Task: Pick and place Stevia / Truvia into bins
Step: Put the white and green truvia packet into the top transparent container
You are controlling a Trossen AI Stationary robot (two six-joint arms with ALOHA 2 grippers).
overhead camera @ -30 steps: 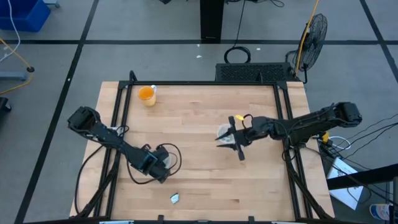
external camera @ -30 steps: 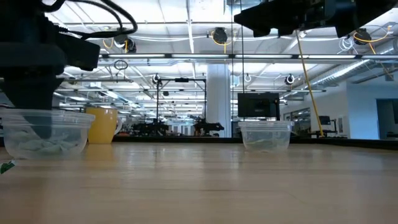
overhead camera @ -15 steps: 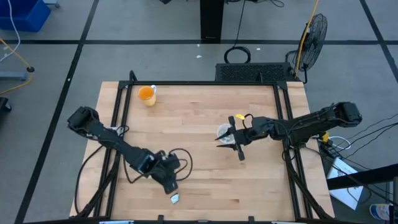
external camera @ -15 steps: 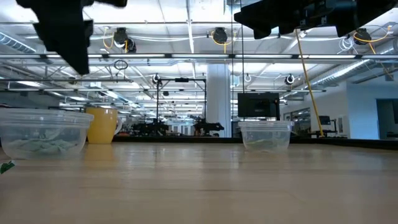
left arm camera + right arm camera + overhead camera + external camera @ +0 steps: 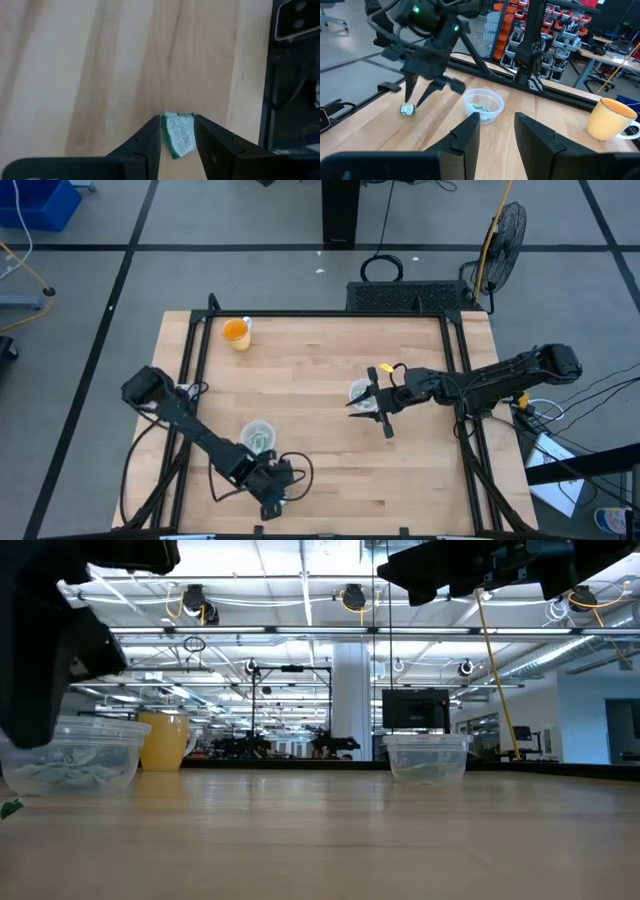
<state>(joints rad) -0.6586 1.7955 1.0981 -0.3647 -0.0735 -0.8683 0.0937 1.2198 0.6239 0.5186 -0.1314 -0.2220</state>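
**A:** While the table (image 5: 330, 350) looks nearly bare, why is the left arm stretched right down to its near edge?

**B:** Because one loose Stevia sachet (image 5: 178, 137) lies there on the wood, well away from both bins. The left gripper (image 5: 274, 498) hangs over it. In the left wrist view the two fingers stand apart with the packet between them, lying flat on the wood. I judge that it is straddled, not yet pinched.

**A:** And the right arm?

**B:** It waits near the middle of the table, just beside the right bin (image 5: 357, 390). The right gripper (image 5: 497, 120) has its fingers spread and nothing between them. My guess is that it is parked there so the left arm has room.

**A:** Why the left arm for this packet, then?

**B:** The sachet is on its side, and the left bin (image 5: 257, 436) stands near, a little farther back from the edge. That bin already holds pale green packets, so it reads as the likely drop spot. The right bin seems to hold a few too.

**A:** The orange cup (image 5: 236, 331)?

**B:** Far corner, well apart from everything. It has no part in this.

**A:** Any risk?

**B:** A thin packet flat on wood may slip out as the fingers close.
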